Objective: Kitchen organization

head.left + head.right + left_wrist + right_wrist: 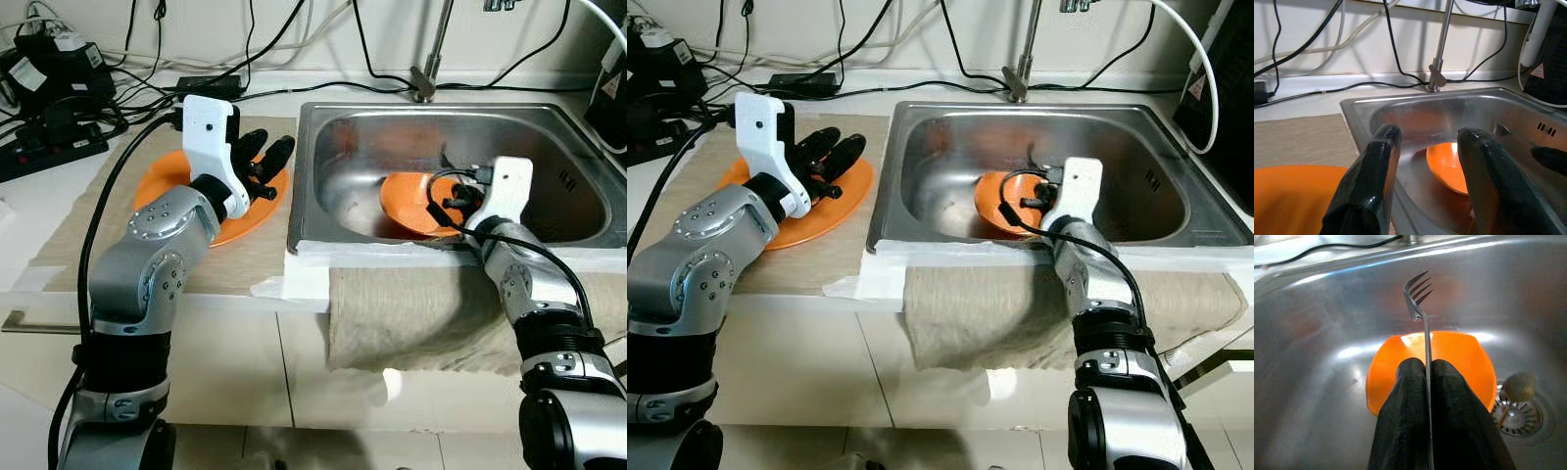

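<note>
Orange plate (245, 220) and bowl (1449, 357), silver fork (1418, 301) and steel sink (549, 127), beige mat (88, 230), black fingers (1371, 181).

White wall (1312, 29), pale, perhaps tiled floor (294, 382)
</note>
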Robot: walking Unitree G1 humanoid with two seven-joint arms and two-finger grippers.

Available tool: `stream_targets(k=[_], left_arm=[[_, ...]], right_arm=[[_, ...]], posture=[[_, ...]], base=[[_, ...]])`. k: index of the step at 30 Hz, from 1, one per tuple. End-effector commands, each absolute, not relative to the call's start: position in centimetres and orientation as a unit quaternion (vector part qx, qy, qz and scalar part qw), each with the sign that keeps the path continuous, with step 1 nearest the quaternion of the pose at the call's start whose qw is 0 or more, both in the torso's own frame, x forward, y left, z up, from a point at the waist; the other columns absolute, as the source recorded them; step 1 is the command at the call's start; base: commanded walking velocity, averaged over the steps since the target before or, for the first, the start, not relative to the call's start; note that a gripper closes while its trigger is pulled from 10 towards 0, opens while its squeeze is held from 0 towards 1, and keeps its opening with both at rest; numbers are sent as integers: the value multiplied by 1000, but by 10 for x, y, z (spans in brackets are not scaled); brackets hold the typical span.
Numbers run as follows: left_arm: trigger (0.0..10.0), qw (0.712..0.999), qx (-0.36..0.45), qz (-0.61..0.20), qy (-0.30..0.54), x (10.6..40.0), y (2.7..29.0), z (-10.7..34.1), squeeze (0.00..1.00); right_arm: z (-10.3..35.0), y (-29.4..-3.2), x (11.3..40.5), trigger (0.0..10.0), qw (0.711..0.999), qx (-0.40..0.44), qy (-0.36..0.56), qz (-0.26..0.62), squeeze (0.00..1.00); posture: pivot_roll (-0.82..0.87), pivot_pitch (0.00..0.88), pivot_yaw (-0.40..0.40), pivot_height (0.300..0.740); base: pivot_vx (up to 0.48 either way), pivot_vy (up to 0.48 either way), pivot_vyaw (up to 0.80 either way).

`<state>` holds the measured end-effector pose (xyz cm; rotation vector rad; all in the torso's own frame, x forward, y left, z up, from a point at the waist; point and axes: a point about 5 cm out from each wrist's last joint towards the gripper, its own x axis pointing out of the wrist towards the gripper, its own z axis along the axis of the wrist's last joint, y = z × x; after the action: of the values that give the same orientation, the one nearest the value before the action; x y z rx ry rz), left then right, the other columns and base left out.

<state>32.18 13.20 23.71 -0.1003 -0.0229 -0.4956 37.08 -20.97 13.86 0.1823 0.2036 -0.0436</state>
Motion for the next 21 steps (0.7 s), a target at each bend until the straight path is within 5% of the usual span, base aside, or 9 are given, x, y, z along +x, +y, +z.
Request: stream_targets(k=[1,3,4,6,15,16,17,18,21], left_arm=[[10000,968,-47,-247,-22,320,133,245,0],[10000,968,-48,-247,-21,321,134,245,0],[10000,968,-48,-247,-19,320,134,246,0],[10000,967,-48,-248,-18,321,134,246,0],[10000,968,-47,-248,-14,320,133,246,0],[10000,968,-46,-248,-14,320,133,245,0],[10000,968,-46,-248,-14,320,133,245,0],[10000,968,-46,-247,-13,320,133,245,0],[10000,968,-46,-246,-13,320,133,245,0]], right_arm=[[131,-211,373,0,983,134,116,-50,118],[128,-211,374,0,976,168,124,-68,220],[126,-210,375,0,971,186,128,-79,824],[124,-207,376,0,966,203,135,-84,1000],[122,-193,381,0,962,221,143,-73,1000],[124,-191,382,3647,966,208,140,-68,1000],[124,-191,382,3647,966,208,140,-68,1000],[129,-190,385,10000,969,197,132,-65,1000],[135,-190,388,10000,976,174,119,-62,1000]], posture=[[-12,0,38,740],[-10,0,39,740],[-11,0,41,740],[-10,0,40,740],[-6,0,37,740],[-5,0,36,740],[-5,0,36,740],[-5,0,36,740],[-5,0,36,740]], base=[[0,0,0],[0,0,0],[0,0,0],[0,0,0],[0,0,0],[0,0,0],[0,0,0],[0,0,0],[0,0,0]])
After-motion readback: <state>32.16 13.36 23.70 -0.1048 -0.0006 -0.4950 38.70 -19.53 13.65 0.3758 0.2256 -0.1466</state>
